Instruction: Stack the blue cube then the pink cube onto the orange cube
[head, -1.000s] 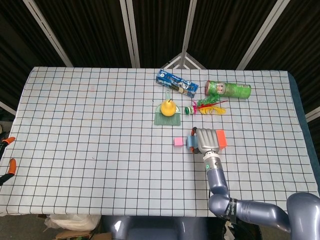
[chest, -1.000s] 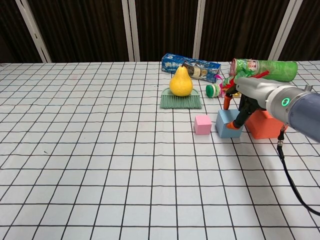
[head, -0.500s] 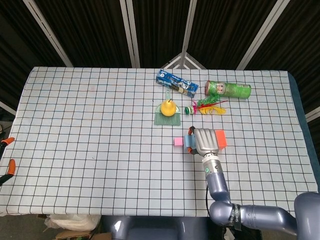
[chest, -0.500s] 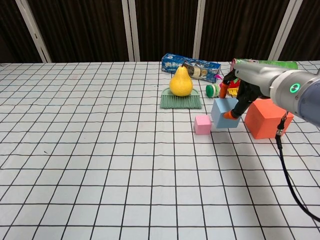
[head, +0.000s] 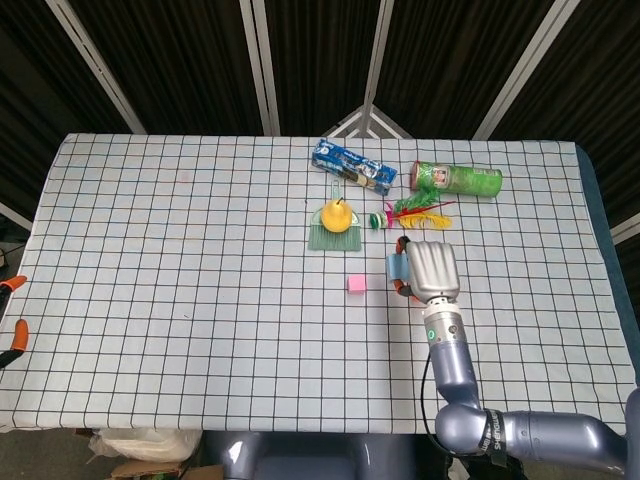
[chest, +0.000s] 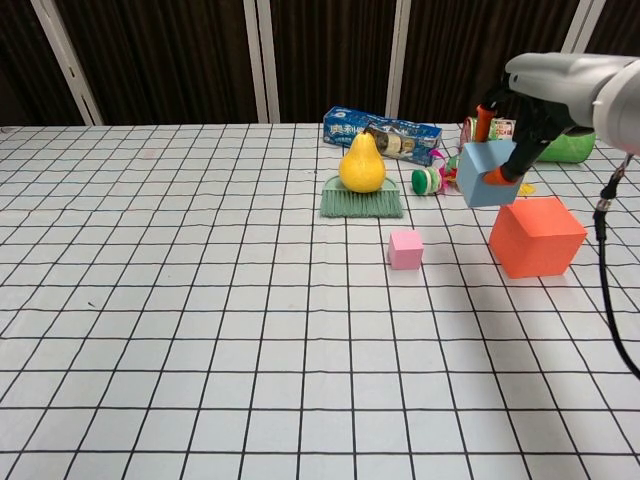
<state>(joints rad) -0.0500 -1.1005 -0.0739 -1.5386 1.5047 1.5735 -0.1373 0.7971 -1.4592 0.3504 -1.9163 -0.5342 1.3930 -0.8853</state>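
The blue cube (chest: 484, 173) is held clear of the table by the right hand (chest: 522, 112), pinched between orange-tipped fingers (chest: 497, 177) closed on its near and far sides; the rest of the hand is seen from above in the head view, where only a blue edge of the cube shows at the hand's nine o'clock side. One second earlier the cube is resting on the cloth just beside the pink cube (chest: 405, 248); half a second earlier it is lifted and tilted; now it is raised well above table level and carried toward the orange cube (chest: 536, 235). In the chest view the blue cube is shown at about eleven o'clock from the orange cube, above it and not yet over its top face. The orange cube, partly covered by the hand in the earlier chest views, is now fully exposed, and in the head view it is hidden beneath the hand. The pink cube is left untouched on the table, at nine o'clock from the orange cube and well apart from it.

The change is read as the grasp and lift being complete and the transfer being under way. Centring over the orange top face and lowering are judged to be the next requirements, with the cube's slight tilt to be levelled before release. The left hand is seen only at the far left edge of the head view.
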